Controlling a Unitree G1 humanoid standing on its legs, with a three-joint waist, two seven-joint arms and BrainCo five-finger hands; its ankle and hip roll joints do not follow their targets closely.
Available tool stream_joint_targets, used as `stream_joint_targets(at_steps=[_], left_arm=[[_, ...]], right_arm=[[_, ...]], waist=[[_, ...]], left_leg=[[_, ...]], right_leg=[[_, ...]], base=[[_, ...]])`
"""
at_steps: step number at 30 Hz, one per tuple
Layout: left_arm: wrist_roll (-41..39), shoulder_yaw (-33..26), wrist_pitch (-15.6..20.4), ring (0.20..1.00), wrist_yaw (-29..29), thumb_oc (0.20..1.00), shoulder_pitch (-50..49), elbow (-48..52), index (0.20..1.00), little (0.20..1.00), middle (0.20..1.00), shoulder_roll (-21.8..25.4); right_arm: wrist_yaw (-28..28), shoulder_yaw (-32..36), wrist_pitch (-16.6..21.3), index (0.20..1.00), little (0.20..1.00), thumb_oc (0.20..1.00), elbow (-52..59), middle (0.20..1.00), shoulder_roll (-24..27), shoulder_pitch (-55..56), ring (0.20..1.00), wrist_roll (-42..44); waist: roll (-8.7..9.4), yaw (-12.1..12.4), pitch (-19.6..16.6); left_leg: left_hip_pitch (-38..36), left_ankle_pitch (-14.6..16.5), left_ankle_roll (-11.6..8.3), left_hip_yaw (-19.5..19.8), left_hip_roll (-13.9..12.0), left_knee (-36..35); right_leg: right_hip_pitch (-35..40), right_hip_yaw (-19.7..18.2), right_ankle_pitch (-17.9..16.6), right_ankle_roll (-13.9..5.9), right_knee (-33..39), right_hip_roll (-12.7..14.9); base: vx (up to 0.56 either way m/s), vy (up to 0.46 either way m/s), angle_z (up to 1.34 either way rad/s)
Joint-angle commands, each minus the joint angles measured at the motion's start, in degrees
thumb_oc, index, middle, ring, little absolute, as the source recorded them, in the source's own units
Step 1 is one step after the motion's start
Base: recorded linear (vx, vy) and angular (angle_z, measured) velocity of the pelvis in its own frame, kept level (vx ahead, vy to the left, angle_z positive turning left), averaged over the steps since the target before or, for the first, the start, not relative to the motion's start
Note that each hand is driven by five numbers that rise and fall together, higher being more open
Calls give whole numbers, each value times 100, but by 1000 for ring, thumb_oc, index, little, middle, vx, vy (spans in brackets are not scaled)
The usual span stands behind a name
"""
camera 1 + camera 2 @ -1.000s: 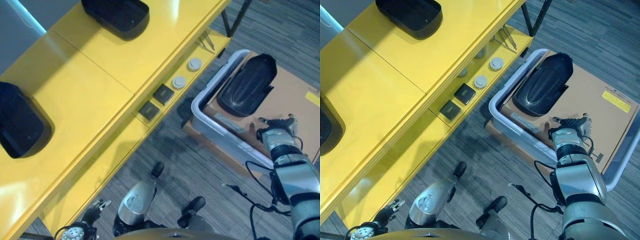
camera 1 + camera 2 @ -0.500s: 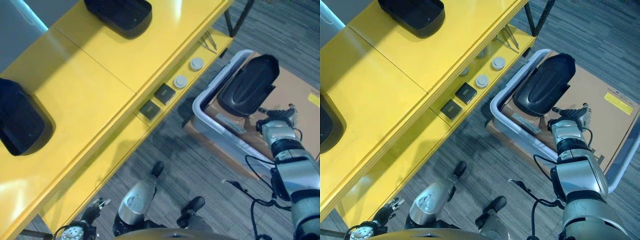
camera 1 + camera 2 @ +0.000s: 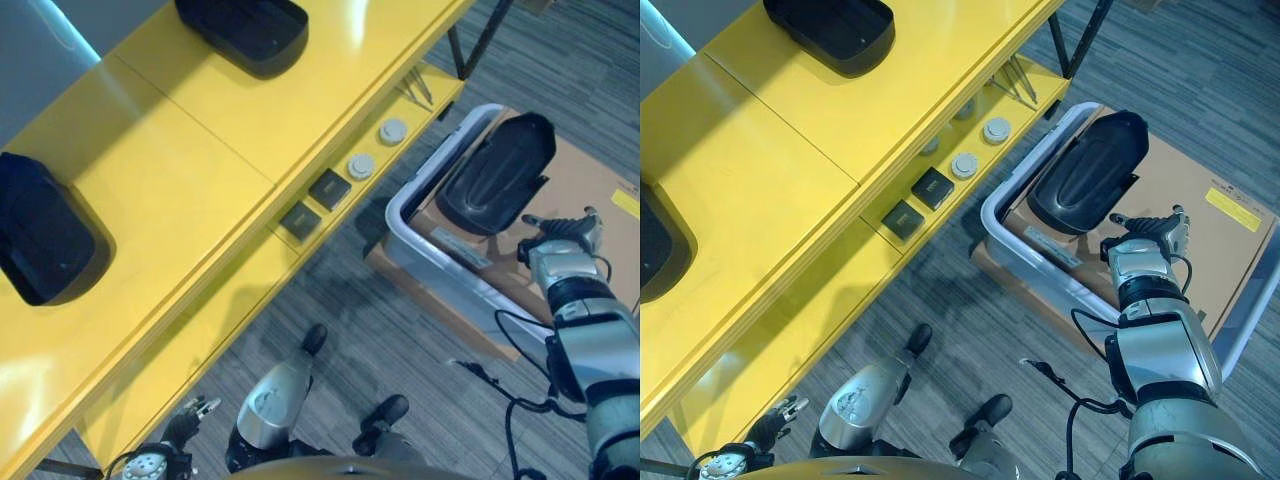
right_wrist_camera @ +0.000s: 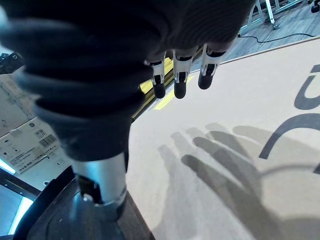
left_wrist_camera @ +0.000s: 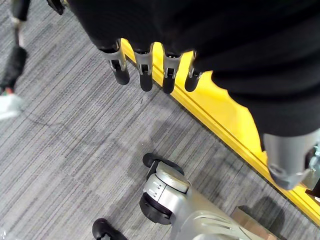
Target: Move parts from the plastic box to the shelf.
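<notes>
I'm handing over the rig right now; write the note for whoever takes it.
Right hand: open, empty, over the brown cardboard sheet inside the grey plastic box, beside the black oval moulded part lying there.
Left hand: open, empty, low beside the yellow shelf.
Done: two black moulded parts sit on the shelf top, one at the far end, one nearer.
Left: grasp the boxed part and place it on the shelf.
</notes>
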State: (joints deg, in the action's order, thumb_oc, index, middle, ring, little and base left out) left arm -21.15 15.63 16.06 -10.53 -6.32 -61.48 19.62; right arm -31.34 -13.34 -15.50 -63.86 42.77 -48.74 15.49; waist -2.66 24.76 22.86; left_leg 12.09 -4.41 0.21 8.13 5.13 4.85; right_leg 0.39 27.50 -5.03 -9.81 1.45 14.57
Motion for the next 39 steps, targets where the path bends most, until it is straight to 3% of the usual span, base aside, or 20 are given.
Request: stream_joint_targets(at_steps=[1, 15, 34, 35, 36, 39], left_arm=[[74, 125, 21, 1000, -10, 1000, -281, -119, 1000, 1000, 1000, 312], [-128, 167, 79, 1000, -142, 1000, -229, -67, 1000, 1000, 1000, 313], [-384, 298, 222, 1000, -246, 1000, -88, 17, 1000, 1000, 1000, 366], [-410, 299, 251, 1000, -266, 1000, -93, 24, 1000, 1000, 1000, 377], [-421, 298, 267, 1000, -283, 1000, -97, 20, 1000, 1000, 1000, 381], [-441, 300, 290, 1000, -294, 1000, -113, 49, 1000, 1000, 1000, 377]], right_arm=[[-182, -611, 25, 1000, 1000, 1000, 172, 1000, 448, -121, 1000, -109], [-134, -885, 31, 1000, 1000, 1000, -49, 1000, 384, -475, 1000, -182], [209, -1016, 198, 1000, 1000, 1000, -677, 1000, 464, -437, 1000, -264], [255, -1040, 203, 354, 354, 354, -638, 354, 481, -507, 354, -287], [272, -1049, 220, 200, 200, 200, -636, 200, 489, -521, 200, -292], [305, -1066, 278, 200, 200, 200, -590, 200, 513, -535, 200, -273]], waist=[[-51, 55, -459], [-166, 99, -248], [-158, 95, 20], [-155, 92, 33], [-157, 88, 36], [-156, 75, 53]], left_leg=[[149, 201, -130, 53, -272, -246], [473, 189, -122, 37, -180, -76], [806, 181, -111, -10, -160, 55], [824, 178, -109, -16, -157, 56], [827, 177, -106, -20, -157, 58], [851, 184, -104, -36, -159, 80]], right_leg=[[-461, -350, 235, -317, -592, 304], [-774, -407, 190, -316, -718, 417], [-1118, -480, 130, -335, -808, 432], [-1144, -491, 122, -336, -809, 432], [-1154, -492, 120, -337, -816, 435], [-1186, -505, 123, -334, -833, 433]], base=[[-6, 36, 0], [-9, 27, 0], [-10, 2, 0], [0, 0, 0], [0, 0, 0], [0, 0, 0]])
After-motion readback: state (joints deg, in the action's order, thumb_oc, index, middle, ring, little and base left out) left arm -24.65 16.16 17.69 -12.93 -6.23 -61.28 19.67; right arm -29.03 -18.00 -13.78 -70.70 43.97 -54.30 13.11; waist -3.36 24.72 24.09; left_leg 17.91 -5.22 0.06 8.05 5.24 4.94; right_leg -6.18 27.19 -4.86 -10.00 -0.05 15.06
